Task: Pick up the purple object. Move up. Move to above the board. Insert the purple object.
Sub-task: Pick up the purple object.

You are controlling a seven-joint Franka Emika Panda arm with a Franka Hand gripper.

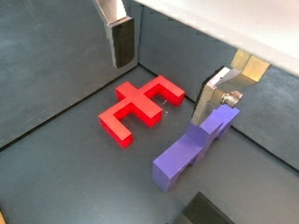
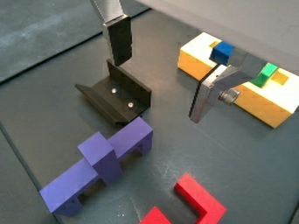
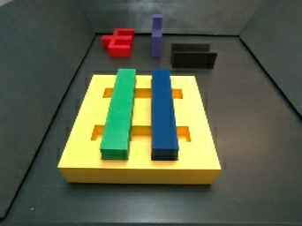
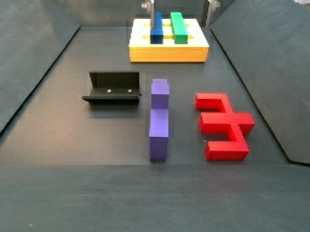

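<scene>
The purple object (image 1: 184, 155) stands upright on the dark floor, next to a red piece (image 1: 140, 107). It also shows in a wrist view (image 2: 100, 162) and in both side views (image 3: 156, 33) (image 4: 159, 118). The board (image 3: 83, 132) is a thick yellow slab with a green bar (image 3: 119, 110) and a blue bar (image 3: 163, 110) lying in its slots. My gripper (image 1: 162, 89) hangs open and empty above the floor, between the board (image 2: 198, 61) and the purple object (image 2: 100, 162). Its fingers (image 2: 118, 39) hold nothing. In a side view only the finger ends (image 4: 208, 9) show at the frame's edge, over the board (image 4: 169, 53).
The fixture (image 2: 117, 94) stands on the floor beside the purple object, also seen in both side views (image 3: 195, 56) (image 4: 111, 88). The red piece (image 4: 222, 125) lies on the other side of the purple object. Dark walls ring the floor.
</scene>
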